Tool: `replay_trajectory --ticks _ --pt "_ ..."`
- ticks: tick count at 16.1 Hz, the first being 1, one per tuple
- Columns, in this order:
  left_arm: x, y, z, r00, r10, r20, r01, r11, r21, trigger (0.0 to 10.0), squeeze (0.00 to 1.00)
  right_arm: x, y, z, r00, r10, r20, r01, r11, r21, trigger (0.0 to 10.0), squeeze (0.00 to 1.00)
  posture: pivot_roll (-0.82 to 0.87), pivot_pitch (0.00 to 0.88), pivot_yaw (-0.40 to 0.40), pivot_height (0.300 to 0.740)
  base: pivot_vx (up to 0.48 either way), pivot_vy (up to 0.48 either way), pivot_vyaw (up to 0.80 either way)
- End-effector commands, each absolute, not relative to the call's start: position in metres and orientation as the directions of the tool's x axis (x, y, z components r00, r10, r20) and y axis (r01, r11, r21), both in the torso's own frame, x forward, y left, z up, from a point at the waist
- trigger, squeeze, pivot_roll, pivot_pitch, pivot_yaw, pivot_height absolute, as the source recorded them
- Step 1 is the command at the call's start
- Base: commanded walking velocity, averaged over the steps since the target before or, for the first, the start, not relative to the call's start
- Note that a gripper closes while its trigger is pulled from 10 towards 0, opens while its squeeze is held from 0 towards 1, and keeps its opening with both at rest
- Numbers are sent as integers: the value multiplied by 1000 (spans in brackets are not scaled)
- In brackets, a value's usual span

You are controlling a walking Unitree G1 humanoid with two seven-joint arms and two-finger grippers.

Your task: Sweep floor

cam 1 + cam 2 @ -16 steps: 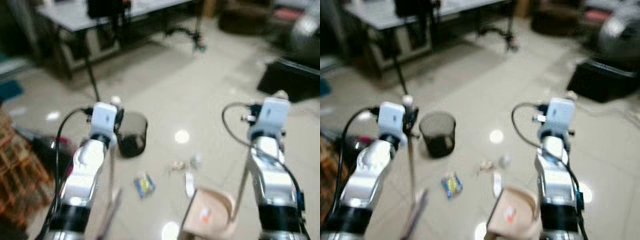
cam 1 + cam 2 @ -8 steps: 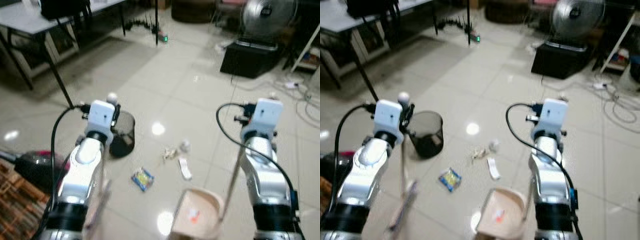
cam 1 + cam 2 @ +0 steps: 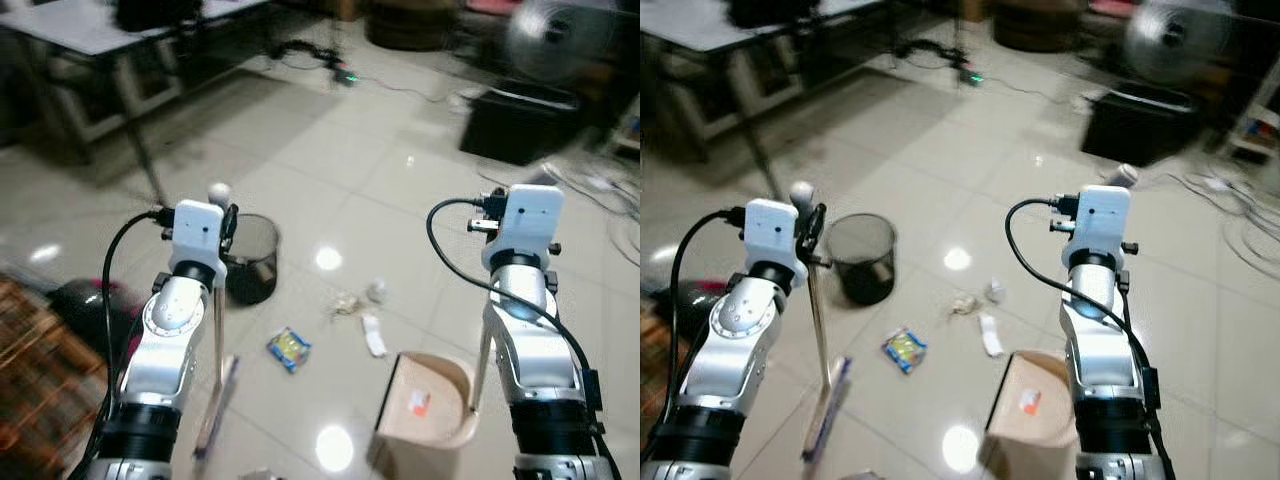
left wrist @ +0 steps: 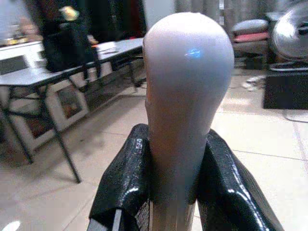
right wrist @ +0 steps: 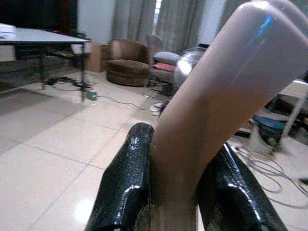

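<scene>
Eye views: left claw [image 4: 174, 192] clamps broom handle [image 4: 185, 96]; right claw [image 5: 180, 192] clamps dustpan handle [image 5: 216, 101]; wrappers [image 3: 289, 349] at dustpan's [image 3: 425, 405] 10 o'clock.

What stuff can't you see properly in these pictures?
- Broom head: blurred in the eye views, bristles unclear.
- Crumpled litter: too small to identify.
- Snack packet: print unreadable.
- Dustpan: its right side is hidden by the right arm in the right eye view.
- Table: blurred, cut off at the top.
</scene>
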State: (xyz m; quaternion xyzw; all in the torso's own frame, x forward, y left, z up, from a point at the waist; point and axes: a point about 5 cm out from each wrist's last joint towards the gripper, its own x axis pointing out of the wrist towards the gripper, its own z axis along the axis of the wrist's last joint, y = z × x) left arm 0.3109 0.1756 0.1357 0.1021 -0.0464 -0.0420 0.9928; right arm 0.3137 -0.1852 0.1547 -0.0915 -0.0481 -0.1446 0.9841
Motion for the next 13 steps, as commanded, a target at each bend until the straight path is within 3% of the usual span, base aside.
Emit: replay_trajectory --ticks 1,5,13 --pt "313 178 142 990 -83 115 57 975 215 10000 0 320 -183 167 950 -261 172 289 942 -169 10000 0 -53 0 11 740 375 0 800" --pt "313 176 142 990 -85 114 59 976 212 10000 0 323 -182 165 957 -243 161 270 946 -178 10000 0 -54 0 7 740 386 0 639" --pt "312 175 140 990 -94 101 70 973 221 10000 0 326 -175 158 974 -187 124 210 957 -202 10000 0 -45 22 10 740 387 0 0"
